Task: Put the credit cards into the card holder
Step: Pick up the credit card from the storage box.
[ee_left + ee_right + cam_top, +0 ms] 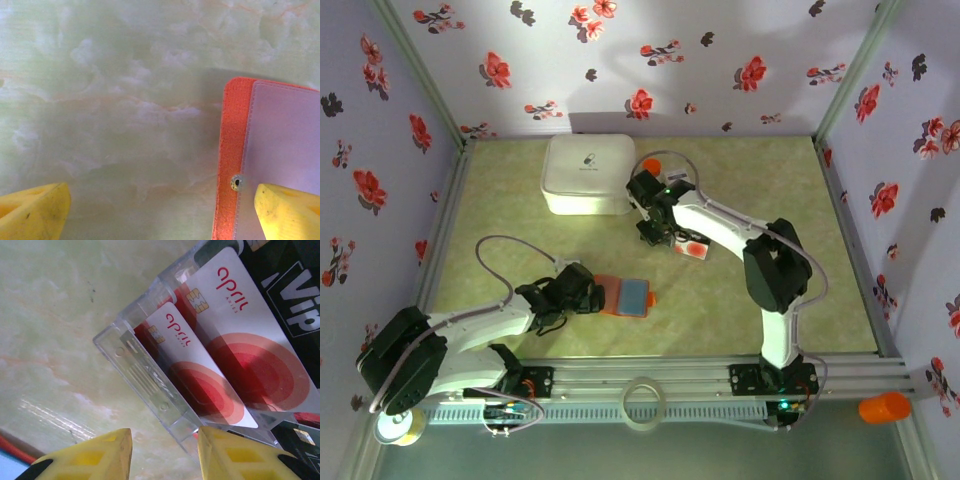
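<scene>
On the green table (770,300), which looks like smooth marbled stone, the card holder (628,296) is laid open and flat near the front edge, just beside the left gripper (160,212). It is seen as a small oblong with rounded corners, orange-red round the rim, with one reddish panel and one blue panel inside. From the left wrist, its edge looks like soft stitched cloth, and a little round metal snap (236,182) is set in the orange strip. The left gripper is held wide open with nothing in it. Its fingers (35,212) are thick yellow plastic wedges; one is placed over the holder's pale inside and the other over bare table.

Farther back, near the middle of the table, the credit cards (240,355) are kept in a clear plastic case (145,375) with hard, see-through walls. Two thin white cards with gold chips and red rings are slotted side by side in it, and a dark card (295,295) with big pale letters is seen behind them. The right gripper (165,455) is held at a corner of the case with its yellow jaws partly apart. No card is pinched between them. Whether the case is touched cannot be told.

A big white box (588,175) with rounded corners is set at the back left, well apart from the card holder.
</scene>
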Robot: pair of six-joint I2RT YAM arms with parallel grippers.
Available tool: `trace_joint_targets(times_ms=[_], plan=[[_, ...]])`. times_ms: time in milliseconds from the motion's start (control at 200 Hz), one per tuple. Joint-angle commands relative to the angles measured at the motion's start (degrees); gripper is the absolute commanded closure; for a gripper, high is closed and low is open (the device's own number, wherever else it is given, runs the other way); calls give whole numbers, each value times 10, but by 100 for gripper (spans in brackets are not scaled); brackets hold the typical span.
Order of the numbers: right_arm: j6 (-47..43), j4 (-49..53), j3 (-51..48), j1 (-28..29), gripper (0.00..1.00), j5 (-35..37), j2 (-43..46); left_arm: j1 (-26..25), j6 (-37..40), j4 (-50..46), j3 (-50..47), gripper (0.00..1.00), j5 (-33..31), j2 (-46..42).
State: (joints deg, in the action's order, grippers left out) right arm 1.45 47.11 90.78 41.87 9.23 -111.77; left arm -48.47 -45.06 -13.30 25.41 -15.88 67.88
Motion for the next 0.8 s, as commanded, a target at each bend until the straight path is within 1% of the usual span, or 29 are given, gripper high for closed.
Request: trace_joint_targets(times_ms=[0,200,555,680,795], plan=[[-21,26,25,-3,60,27,-21,3,1,-8,11,5,-6,-5],[-30,29,39,-2,61,46,-41,3,1,-8,10,5,-7,-7],[-40,29,46,-1,63,29,-69,3,1,-2,10,5,-6,-1],[-43,31,50,-1,66,23,-73,3,1,-1,11,5,-7,0],[-44,31,50,-1,71,18,-70,3,1,-1,12,5,-6,0]])
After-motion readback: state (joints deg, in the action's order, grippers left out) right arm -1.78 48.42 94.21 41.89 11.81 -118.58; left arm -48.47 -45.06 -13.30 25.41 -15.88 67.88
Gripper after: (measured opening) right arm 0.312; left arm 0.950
